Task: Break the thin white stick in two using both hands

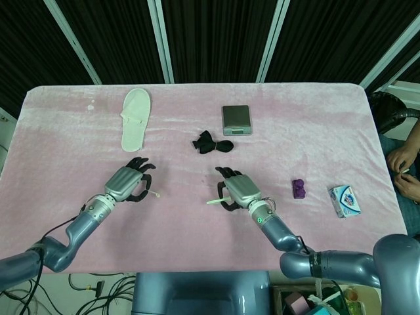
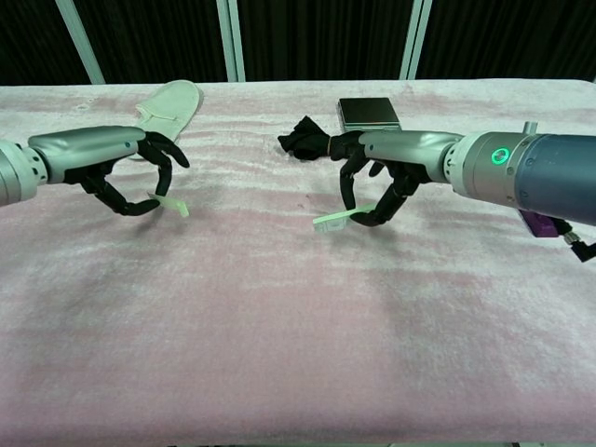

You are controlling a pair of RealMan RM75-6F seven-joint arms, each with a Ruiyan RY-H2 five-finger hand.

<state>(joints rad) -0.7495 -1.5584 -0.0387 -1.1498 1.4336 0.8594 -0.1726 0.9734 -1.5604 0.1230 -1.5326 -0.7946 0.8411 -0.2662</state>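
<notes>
Pinching stick halves (image 2: 337,218): left hand (image 2: 130,172) and right hand (image 2: 372,182), well apart.

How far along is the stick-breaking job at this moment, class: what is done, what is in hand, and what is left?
Done: the stick is already in two pieces, held well apart. In hand: the left hand pinches the shorter piece, and the right hand grips the longer piece, both low over the pink table. Left: probably only setting the pieces down and letting go; neither piece is released yet.

No text, label, brand or number can be read on anything in either view.
</notes>
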